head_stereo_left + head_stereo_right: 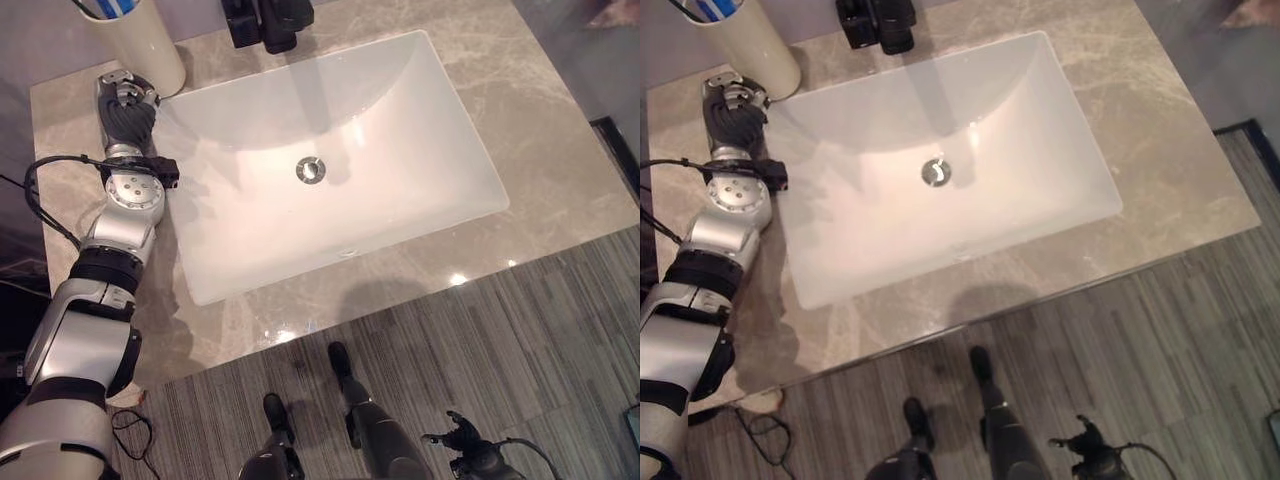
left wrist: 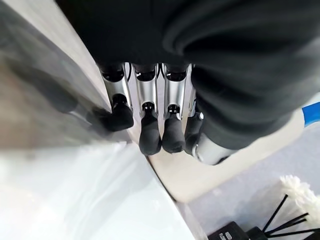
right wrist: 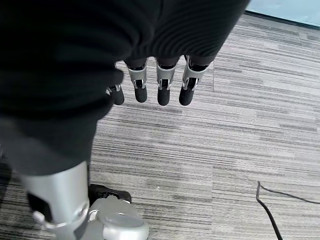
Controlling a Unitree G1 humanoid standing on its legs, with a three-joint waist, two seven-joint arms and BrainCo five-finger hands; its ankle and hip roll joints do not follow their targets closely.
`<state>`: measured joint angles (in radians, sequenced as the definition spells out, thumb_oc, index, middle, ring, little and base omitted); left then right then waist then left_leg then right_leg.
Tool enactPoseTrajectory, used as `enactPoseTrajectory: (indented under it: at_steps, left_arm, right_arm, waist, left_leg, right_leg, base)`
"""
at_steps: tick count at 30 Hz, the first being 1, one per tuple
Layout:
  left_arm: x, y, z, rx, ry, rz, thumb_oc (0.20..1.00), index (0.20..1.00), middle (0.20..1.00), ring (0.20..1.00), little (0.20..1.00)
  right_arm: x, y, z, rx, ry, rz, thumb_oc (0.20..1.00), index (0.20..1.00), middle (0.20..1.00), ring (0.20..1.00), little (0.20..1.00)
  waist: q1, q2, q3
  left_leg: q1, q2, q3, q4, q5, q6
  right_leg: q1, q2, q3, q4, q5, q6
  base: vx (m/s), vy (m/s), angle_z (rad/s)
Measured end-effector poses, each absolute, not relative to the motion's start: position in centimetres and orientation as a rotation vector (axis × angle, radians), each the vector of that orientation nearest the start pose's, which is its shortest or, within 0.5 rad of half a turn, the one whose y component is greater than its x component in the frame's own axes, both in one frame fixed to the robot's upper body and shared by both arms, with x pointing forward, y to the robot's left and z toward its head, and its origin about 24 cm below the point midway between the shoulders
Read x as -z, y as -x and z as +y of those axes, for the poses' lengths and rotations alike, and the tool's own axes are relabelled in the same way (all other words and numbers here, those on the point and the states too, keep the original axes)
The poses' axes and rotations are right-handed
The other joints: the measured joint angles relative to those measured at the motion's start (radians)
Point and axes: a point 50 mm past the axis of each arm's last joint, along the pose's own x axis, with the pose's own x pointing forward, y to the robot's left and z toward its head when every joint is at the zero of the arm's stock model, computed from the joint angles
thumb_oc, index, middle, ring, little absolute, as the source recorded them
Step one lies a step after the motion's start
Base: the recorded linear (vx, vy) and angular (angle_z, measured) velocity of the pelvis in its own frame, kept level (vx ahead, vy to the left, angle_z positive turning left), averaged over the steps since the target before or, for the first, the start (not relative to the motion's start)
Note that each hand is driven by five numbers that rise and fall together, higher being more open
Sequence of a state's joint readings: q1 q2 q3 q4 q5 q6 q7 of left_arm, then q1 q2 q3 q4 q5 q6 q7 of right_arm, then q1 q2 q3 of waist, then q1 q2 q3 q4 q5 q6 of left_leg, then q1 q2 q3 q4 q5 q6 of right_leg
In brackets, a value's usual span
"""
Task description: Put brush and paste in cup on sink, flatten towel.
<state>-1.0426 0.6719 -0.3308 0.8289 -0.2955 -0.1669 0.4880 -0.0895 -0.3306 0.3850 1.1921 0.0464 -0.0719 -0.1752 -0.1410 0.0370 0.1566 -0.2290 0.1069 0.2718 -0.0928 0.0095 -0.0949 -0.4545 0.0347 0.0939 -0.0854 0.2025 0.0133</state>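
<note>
The left robot hand (image 1: 125,100) lies on the marble worktop (image 1: 560,160) at its far left corner, fingers curled nearly closed, gripping nothing. In the left wrist view its dark fingertips (image 2: 150,137) sit right against the base of the cream cup (image 1: 140,40), which stands upright at the back of the worktop just beside the white sink (image 1: 330,170). Blue and white items poke out of the cup's top (image 1: 110,8); which is brush and which is paste I cannot tell. A black faucet (image 1: 265,20) sits behind the sink, and the chrome drain (image 1: 311,170) lies at the middle of the basin. The right robot hand (image 3: 160,85) hangs low over the grey striped floor (image 3: 240,140), fingers loose and holding nothing.
</note>
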Motion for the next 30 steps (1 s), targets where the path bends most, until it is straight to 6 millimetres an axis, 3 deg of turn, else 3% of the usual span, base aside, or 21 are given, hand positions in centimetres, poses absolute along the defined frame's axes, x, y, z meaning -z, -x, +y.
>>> enactPoseTrajectory:
  at_steps: [7,9,13,18,25,30]
  left_arm:
    - [-25.5,-39.8,22.6,-0.454,-0.370,-0.462,0.200,0.200,0.200,0.200,0.200]
    - [-24.9,-40.2,20.6,-0.412,-0.365,-0.454,0.200,0.200,0.200,0.200,0.200]
    - [-24.6,-40.3,20.2,-0.403,-0.389,-0.445,0.200,0.200,0.200,0.200,0.200]
    - [-23.9,-40.6,18.3,-0.360,-0.384,-0.436,0.200,0.200,0.200,0.200,0.200]
    - [-23.7,-40.6,18.0,-0.358,-0.414,-0.432,0.200,0.200,0.200,0.200,0.200]
    - [-25.4,-41.2,19.2,-0.428,-0.473,-0.413,0.200,0.200,0.200,0.200,0.200]
  right_arm:
    - [13.9,-14.6,-24.6,0.024,0.597,0.993,1.000,1.000,1.000,1.000,1.000]
    - [13.7,-15.3,-24.6,0.021,0.610,0.981,1.000,1.000,1.000,1.000,1.000]
    - [13.5,-15.8,-24.4,0.015,0.615,0.967,1.000,1.000,1.000,1.000,1.000]
    - [13.8,-15.1,-24.5,0.016,0.615,0.986,1.000,1.000,1.000,1.000,1.000]
    - [14.0,-14.6,-24.4,0.017,0.605,1.000,1.000,1.000,1.000,1.000,1.000]
    - [14.2,-14.0,-24.2,0.016,0.582,0.995,1.000,1.000,1.000,1.000,1.000]
  waist:
    - [0.019,0.007,-0.004]
    - [0.017,0.015,-0.009]
    - [0.017,0.021,-0.014]
    - [0.018,0.046,-0.032]
    - [0.015,0.049,-0.068]
    - [0.000,0.047,-0.078]
  left_leg:
    - [-0.021,0.007,-0.056,0.000,0.009,-0.010]
    - [-0.027,0.007,-0.103,0.000,0.019,-0.012]
    - [-0.048,0.005,-0.138,0.000,0.030,-0.013]
    - [-0.078,0.007,-0.188,-0.004,0.038,-0.017]
    - [-0.115,0.003,-0.212,0.000,0.048,-0.018]
    - [-0.145,0.002,-0.212,0.000,0.053,-0.022]
  right_leg:
    - [0.006,-0.007,-0.055,0.001,0.000,-0.005]
    - [0.023,-0.017,-0.103,0.000,-0.007,-0.013]
    - [0.021,-0.026,-0.137,0.000,-0.008,-0.014]
    - [0.020,-0.034,-0.194,0.001,-0.016,-0.022]
    - [-0.007,-0.042,-0.216,0.001,-0.016,-0.023]
    - [-0.037,-0.043,-0.217,0.001,-0.011,-0.023]
  base:
    - [0.03,-0.034,0.23]
    - [0.02,-0.042,0.52]
    - [0.01,-0.047,0.29]
    - [0.02,-0.027,0.31]
    - [-0.01,0.006,0.10]
    - [-0.02,0.005,0.01]
